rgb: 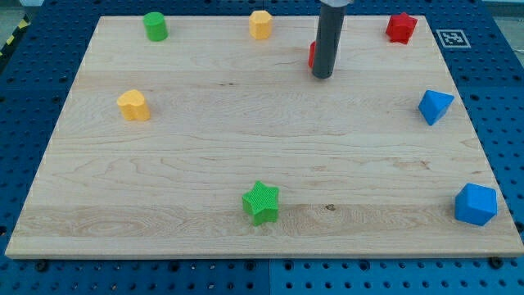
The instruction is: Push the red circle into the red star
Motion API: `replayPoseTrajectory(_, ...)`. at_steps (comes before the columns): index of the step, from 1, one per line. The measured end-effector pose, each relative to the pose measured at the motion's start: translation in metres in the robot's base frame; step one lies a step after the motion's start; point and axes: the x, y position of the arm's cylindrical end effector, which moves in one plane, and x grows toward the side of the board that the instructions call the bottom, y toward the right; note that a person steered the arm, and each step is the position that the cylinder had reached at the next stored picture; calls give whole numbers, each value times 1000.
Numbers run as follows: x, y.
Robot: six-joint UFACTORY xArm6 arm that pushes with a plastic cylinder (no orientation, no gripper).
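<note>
The red circle (312,55) is mostly hidden behind my dark rod near the view's top centre; only a red sliver shows at the rod's left edge. My tip (322,76) rests on the board right in front of it, touching or nearly so. The red star (401,28) sits at the view's top right, well to the right of the tip and the circle.
A wooden board (246,147) carries a green cylinder (155,26) at top left, a yellow hexagon (260,24) at top centre, a yellow block (133,105) at left, a green star (261,202) at bottom centre, a blue triangle (435,106) and a blue block (476,204) at right.
</note>
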Motion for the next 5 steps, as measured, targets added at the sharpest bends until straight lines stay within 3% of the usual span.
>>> replayPoseTrajectory(3, -20, -51)
replayPoseTrajectory(5, -40, -34)
